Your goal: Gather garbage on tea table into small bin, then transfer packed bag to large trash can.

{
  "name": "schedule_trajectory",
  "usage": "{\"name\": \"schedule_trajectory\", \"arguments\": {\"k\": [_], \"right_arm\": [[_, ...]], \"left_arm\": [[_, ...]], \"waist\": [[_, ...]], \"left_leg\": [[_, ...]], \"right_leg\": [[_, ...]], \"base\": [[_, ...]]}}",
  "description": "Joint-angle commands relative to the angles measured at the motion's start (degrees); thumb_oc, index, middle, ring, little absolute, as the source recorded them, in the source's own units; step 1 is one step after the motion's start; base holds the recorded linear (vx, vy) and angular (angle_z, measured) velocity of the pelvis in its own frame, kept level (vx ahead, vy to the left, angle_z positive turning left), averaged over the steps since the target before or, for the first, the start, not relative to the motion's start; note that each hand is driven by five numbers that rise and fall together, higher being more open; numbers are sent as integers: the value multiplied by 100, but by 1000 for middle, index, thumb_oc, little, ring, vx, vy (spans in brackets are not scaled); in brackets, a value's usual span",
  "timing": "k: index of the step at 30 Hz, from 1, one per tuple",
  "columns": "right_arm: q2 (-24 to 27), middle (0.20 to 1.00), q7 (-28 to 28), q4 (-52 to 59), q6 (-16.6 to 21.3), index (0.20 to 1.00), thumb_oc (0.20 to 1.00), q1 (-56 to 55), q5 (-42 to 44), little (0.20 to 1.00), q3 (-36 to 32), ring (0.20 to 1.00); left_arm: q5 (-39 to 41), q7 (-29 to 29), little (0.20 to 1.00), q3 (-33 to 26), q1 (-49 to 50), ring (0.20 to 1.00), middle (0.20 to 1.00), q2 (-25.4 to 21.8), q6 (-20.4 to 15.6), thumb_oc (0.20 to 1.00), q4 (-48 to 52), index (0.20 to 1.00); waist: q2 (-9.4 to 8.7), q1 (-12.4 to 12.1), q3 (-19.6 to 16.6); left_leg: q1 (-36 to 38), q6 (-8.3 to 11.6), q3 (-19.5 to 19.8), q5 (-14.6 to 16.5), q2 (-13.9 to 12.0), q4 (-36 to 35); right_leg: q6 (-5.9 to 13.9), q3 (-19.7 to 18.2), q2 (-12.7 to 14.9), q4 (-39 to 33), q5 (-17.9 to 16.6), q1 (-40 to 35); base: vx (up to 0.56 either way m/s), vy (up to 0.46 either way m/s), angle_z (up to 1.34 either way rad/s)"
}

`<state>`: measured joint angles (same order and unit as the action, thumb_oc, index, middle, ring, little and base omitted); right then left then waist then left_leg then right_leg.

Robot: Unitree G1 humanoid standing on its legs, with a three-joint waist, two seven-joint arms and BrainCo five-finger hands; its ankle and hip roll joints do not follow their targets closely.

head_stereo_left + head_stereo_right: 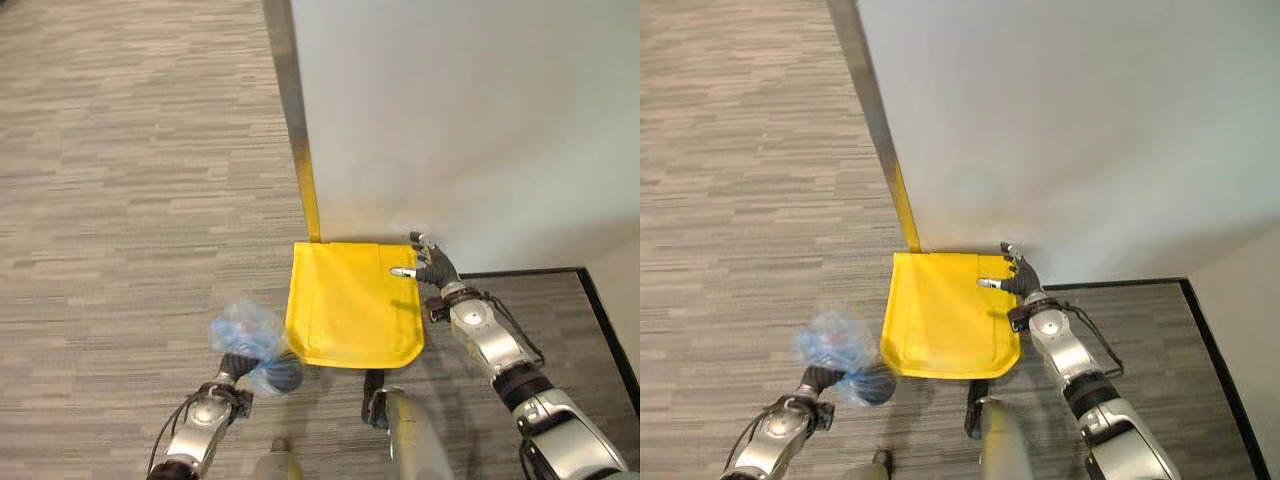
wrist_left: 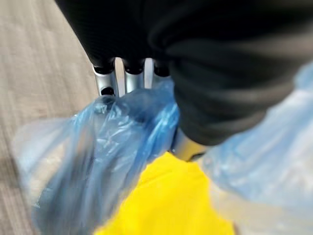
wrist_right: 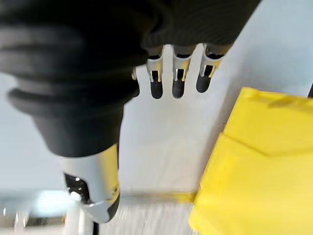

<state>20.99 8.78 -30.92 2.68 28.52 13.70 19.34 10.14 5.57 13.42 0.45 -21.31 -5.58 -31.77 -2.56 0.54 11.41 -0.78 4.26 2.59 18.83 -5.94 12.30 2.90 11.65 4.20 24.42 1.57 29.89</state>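
One large yellow flat-lidded plastic trash can (image 1: pixel 355 305) stands on the grey striped carpet floor (image 1: pixel 130 170), its back against the pale wall (image 1: pixel 470 110). Its lid looks closed, so by my reading the gathering stage is done and the transfer is at its last step: opening the can and dropping the bag in are left. The can's long side runs from the robot toward the wall.

Next in size, the crumpled translucent blue plastic garbage bag (image 1: pixel 243 332) hangs just left of the can, off the floor, its neck bunched in the left hand (image 1: pixel 236 365), whose fingers are curled round it; the bag's bulk points away from the robot. The right hand (image 1: pixel 432 266) is moving in the air by the lid's far right corner, fingers straight and relaxed, holding nothing.
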Motion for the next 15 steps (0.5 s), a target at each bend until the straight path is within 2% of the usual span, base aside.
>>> {"name": "schedule_trajectory", "arguments": {"k": [1, 7, 15], "right_arm": [[68, 1000, 264, 245, 346, 1000, 1000, 468, -130, 1000, -44, 1000], [263, 1000, 376, 289, 182, 1000, 1000, 56, -627, 1000, -256, 1000], [380, 1000, 160, 193, -27, 1000, 1000, -1233, -1205, 1000, -657, 1000]], "left_arm": [[96, 35, 200, -12, -398, 200, 200, -218, -387, 200, 515, 200], [66, 64, 200, -129, -375, 200, 200, -215, -325, 200, 506, 200], [-110, -28, 200, -402, -272, 200, 200, -280, -174, 200, 406, 200]], "waist": [[-62, 74, 178], [-120, 179, 147], [-327, 306, 102]], "left_leg": [[1158, -401, -240, 160, 670, -857], [1203, -418, -289, 190, 686, -878], [1209, -433, -334, 344, 752, -529]], "right_leg": [[554, -222, 249, -1790, -1082, -195], [574, -243, 224, -1808, -1105, -216], [689, -288, 308, -2154, -1234, -560]], "base": [[-11, 25, 5], [1, 15, -3], [-35, 39, 2]]}}
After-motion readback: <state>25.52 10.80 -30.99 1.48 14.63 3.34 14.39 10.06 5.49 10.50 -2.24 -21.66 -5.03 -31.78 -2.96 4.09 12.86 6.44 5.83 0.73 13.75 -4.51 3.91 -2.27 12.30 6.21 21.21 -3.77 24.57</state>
